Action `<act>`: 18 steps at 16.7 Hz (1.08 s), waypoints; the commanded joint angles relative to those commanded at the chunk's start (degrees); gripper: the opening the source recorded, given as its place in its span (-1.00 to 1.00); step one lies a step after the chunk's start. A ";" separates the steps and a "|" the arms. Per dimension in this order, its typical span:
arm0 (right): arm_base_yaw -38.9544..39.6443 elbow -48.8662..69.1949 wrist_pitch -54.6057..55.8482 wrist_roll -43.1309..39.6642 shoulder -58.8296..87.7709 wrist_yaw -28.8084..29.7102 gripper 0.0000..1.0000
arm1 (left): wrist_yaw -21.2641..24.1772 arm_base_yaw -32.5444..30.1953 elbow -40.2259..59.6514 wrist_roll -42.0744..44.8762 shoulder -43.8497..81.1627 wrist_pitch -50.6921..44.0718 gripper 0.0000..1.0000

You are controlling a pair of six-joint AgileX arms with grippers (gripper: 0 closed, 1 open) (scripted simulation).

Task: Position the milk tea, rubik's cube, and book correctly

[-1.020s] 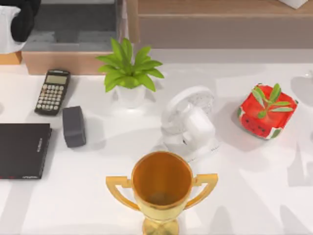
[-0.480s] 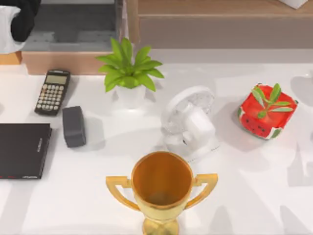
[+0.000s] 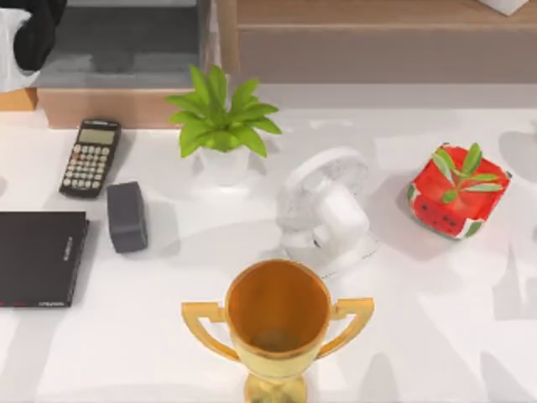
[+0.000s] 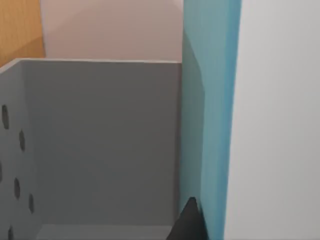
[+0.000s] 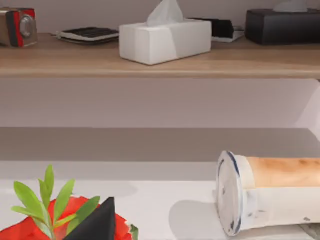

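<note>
my left arm is up at the bench's (image 3: 436, 336) far left corner, over the grey bin (image 3: 126, 50). in the left wrist view my left fingers (image 4: 192, 222) hold the book (image 4: 210, 125) upright, its light-blue cover just beside the grey bin's inner wall. in the right wrist view one dark tip of my right fingers (image 5: 95, 225) shows above the red watermelon planter (image 5: 60, 222); whether they stand wide or narrow, i cannot tell. the milk tea (image 5: 270, 192) lies on its side on the bench, near the planter, below the wooden shelf (image 5: 150, 62).
</note>
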 joint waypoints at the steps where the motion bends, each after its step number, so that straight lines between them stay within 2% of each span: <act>1: 0.00 0.00 0.00 0.00 0.00 0.00 1.00 | -0.03 -0.02 -0.21 0.00 -0.36 -0.16 -1.00; 7: 0.00 0.00 0.00 0.00 0.00 0.00 1.00 | -0.10 0.05 -0.41 0.11 -0.84 -0.43 -1.00; 10: 0.00 0.00 0.00 0.00 0.00 0.00 1.00 | 2.31 0.32 -2.97 3.63 -3.91 1.08 -1.00; 14: 0.00 0.00 0.00 0.00 0.00 0.00 1.00 | 9.06 1.66 -11.91 16.35 -13.42 4.92 -1.00; 18: 0.00 0.00 0.00 0.00 0.00 0.00 1.00 | 16.44 5.18 -26.25 35.93 -24.88 8.61 -1.00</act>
